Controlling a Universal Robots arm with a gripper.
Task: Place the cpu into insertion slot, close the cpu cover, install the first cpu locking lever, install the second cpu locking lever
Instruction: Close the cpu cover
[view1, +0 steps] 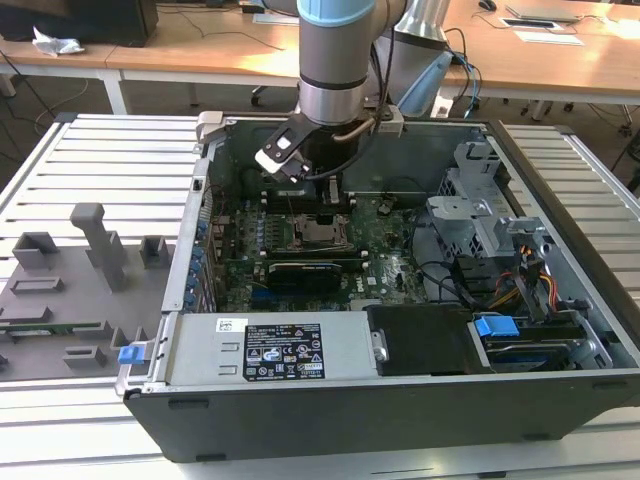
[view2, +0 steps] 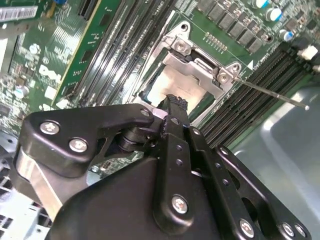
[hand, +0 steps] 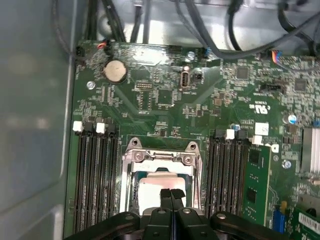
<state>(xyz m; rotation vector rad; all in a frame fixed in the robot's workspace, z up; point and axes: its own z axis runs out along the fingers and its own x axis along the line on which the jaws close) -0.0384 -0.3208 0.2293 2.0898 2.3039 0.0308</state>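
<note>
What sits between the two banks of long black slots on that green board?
In the first wrist view, the insertion slot, holding the cpu.

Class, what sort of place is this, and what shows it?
Probably a robotics lab or workshop: an open computer case sits on a slatted metal bench, a robot arm reaches into it, and office desks stand behind.

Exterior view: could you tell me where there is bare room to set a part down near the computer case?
The slatted table is bare beyond the grey tray on the exterior view's left, and beside the case on that view's right. Inside the case it is crowded with circuit board, cables and the tool.
</note>
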